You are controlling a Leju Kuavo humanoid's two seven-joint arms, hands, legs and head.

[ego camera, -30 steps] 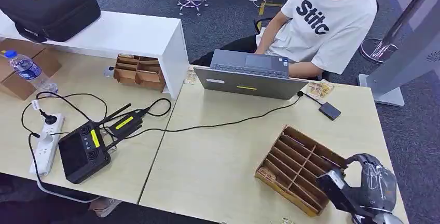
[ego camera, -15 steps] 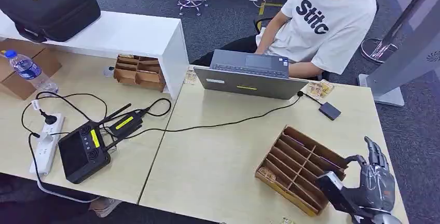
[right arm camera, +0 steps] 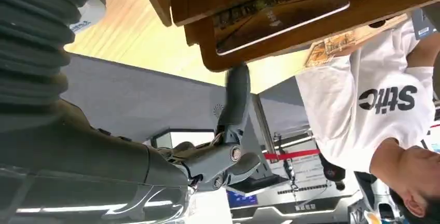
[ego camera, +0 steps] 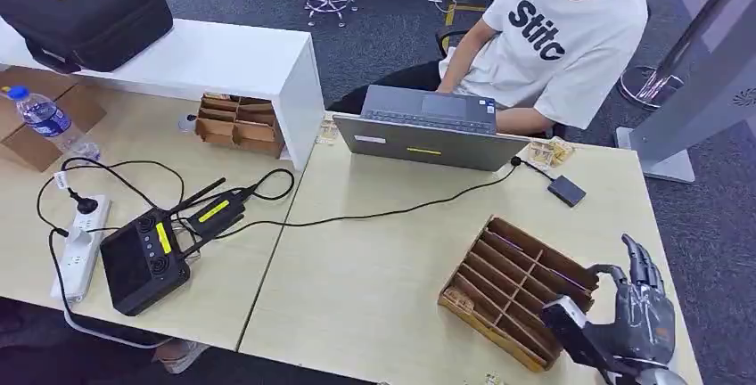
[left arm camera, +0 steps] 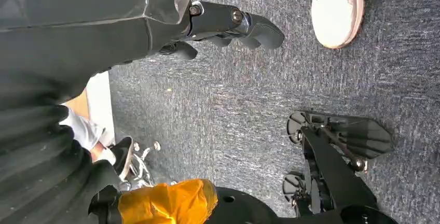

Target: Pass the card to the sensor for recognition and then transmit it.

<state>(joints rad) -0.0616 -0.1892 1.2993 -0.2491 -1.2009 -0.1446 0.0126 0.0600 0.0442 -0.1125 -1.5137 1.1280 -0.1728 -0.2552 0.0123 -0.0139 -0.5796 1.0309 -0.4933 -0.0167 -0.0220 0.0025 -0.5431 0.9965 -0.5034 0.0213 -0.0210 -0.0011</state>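
The right hand (ego camera: 637, 314) stands with fingers spread just beside the wooden slotted tray (ego camera: 513, 278), which blocks its way toward the left. Between the tray and the laptop (ego camera: 428, 135) lies a bare stretch of table (ego camera: 374, 278), crossed by a black cable (ego camera: 392, 211). The small black box (ego camera: 566, 191), perhaps the sensor, sits near the far edge, with the person (ego camera: 553, 37) behind it

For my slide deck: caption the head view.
Right hand open beside wooden slotted tray, person at laptop.

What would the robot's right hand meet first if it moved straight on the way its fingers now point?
Probably nothing nearby: the right hand points past the brown slotted wooden tray beside it, along the table's right edge; depth is unclear.
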